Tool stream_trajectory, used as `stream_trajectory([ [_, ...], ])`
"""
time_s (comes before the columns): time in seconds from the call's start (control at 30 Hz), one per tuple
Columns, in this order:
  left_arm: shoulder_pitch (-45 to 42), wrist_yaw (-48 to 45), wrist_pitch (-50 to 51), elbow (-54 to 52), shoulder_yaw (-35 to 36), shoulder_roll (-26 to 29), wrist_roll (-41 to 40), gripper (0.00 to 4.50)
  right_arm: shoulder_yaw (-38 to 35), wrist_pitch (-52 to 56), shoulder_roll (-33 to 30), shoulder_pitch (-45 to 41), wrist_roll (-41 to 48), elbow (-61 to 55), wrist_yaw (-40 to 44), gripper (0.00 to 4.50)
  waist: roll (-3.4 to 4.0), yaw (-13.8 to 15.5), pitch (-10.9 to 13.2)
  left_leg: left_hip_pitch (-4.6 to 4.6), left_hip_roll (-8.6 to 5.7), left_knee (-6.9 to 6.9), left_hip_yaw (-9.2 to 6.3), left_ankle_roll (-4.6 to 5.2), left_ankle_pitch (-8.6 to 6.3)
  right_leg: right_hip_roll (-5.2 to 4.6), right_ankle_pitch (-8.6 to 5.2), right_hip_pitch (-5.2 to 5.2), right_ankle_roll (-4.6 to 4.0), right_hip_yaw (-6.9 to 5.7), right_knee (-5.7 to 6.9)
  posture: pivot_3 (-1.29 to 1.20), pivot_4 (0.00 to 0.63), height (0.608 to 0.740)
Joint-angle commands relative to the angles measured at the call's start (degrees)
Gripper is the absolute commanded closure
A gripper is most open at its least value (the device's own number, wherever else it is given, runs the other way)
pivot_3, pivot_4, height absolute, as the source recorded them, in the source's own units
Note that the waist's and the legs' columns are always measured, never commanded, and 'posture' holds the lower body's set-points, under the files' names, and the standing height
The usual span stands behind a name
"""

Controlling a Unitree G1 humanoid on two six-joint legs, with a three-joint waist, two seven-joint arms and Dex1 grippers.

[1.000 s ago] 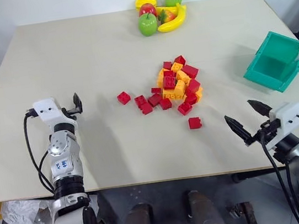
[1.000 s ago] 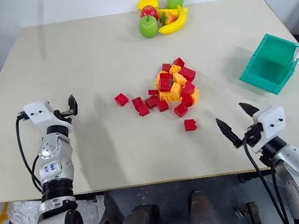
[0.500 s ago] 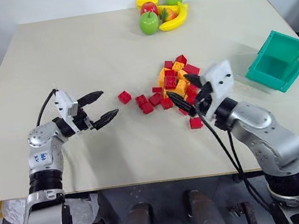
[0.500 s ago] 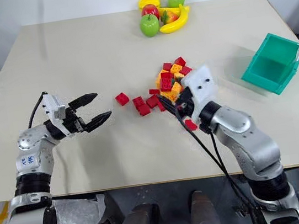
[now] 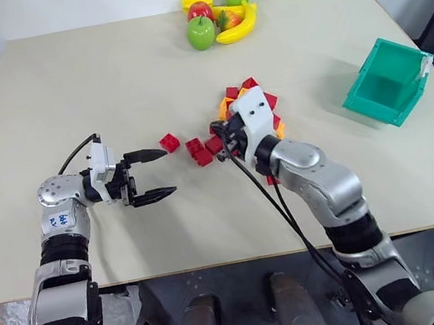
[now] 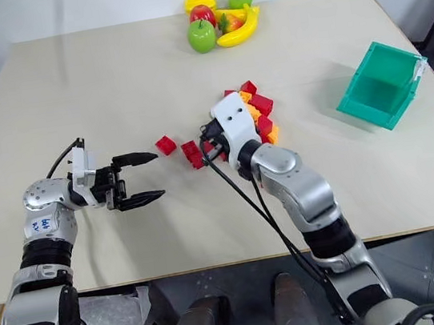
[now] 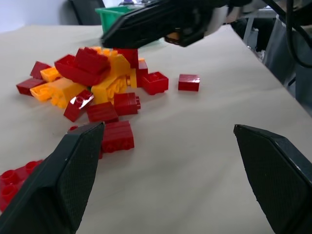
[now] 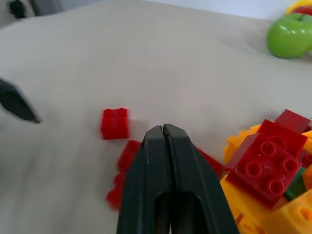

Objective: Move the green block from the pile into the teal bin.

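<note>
- The right gripper (image 8: 164,134) has its two black fingers pressed flat together with nothing between them, its tip over the near-left edge of the pile (image 5: 254,109) of red and orange-yellow bricks
- The left gripper (image 5: 154,174) points level toward the pile from the robot's left, fingers spread wide and empty, above bare table (image 5: 108,81)
- The green block (image 8: 298,183) shows as a dark green sliver wedged among the bricks, under a red brick (image 8: 265,163)
- A lone red brick (image 5: 169,142) lies just beyond the left fingertips
- The teal bin (image 5: 387,80) sits well to the right, toy fruit (image 5: 216,15) at the far edge
</note>
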Motion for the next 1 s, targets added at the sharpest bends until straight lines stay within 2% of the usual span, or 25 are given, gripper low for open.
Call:
stream_trajectory([
  [0.03,-2.57,-0.16,-1.44,1.59,0.52,-0.14,0.5,0.0,0.91,-5.79,3.01,-3.45,-3.97,7.51,-1.35,4.48,0.0,-0.09,0.0,0.01,0.0,0.02,0.0,-0.01,0.01,0.01,0.0,0.0,0.0,0.0,0.02,0.0,0.15,0.74],
  [0.17,-4.6,2.16,-3.21,4.36,0.85,-0.43,1.78,0.0,-1.28,-14.18,8.09,-9.79,-7.96,24.36,-6.06,4.48,0.0,-0.63,0.0,0.01,0.0,0.02,0.04,-0.06,0.03,0.01,-0.01,-0.09,-0.01,0.07,0.13,0.0,0.15,0.74],
  [0.33,-5.04,3.22,-4.11,4.82,1.23,-0.88,2.0,0.0,-3.7,-17.22,7.39,-12.08,-11.01,30.44,-9.07,4.48,0.01,-1.42,0.0,0.01,0.02,0.0,-0.04,-0.08,0.05,-0.04,-0.01,-0.15,-0.03,0.08,0.24,0.0,0.15,0.74],
  [0.43,-4.75,3.78,-4.48,4.72,1.39,-0.71,2.17,0.0,-5.15,-16.43,5.59,-11.29,-12.38,29.17,-9.91,4.48,0.01,-1.44,0.0,-0.01,0.02,0.01,-0.06,-0.06,0.04,-0.1,-0.01,-0.15,-0.03,0.09,0.23,0.0,0.15,0.74],
  [0.67,-3.56,5.01,-4.91,3.83,1.64,-0.42,2.34,0.0,-6.78,-7.59,-6.07,-5.27,-13.74,17.4,-3.44,4.48,0.03,-1.34,0.02,-0.04,0.0,0.0,-0.05,-0.05,0.04,-0.08,-0.01,-0.17,-0.02,0.09,0.22,0.0,0.15,0.74],
  [0.87,-3.46,5.57,-4.97,3.6,1.76,-0.85,2.27,0.0,-7.54,-5.16,-9.61,-3.01,-12.27,12.12,1.68,4.48,0.04,-1.57,0.02,-0.03,0.01,0.01,0.11,-0.06,0.04,0.02,-0.01,-0.21,-0.02,0.16,0.22,0.0,0.15,0.74],
  [1.0,-3.5,5.62,-4.99,3.53,1.81,-1.04,2.14,0.0,-9.58,-5.19,-11.28,-1.39,-8.1,6.34,7.75,4.48,0.04,-1.32,0.02,-0.03,0.02,0.03,0.12,-0.08,0.06,0.01,-0.01,-0.21,-0.02,0.16,0.24,0.0,0.15,0.74],
])
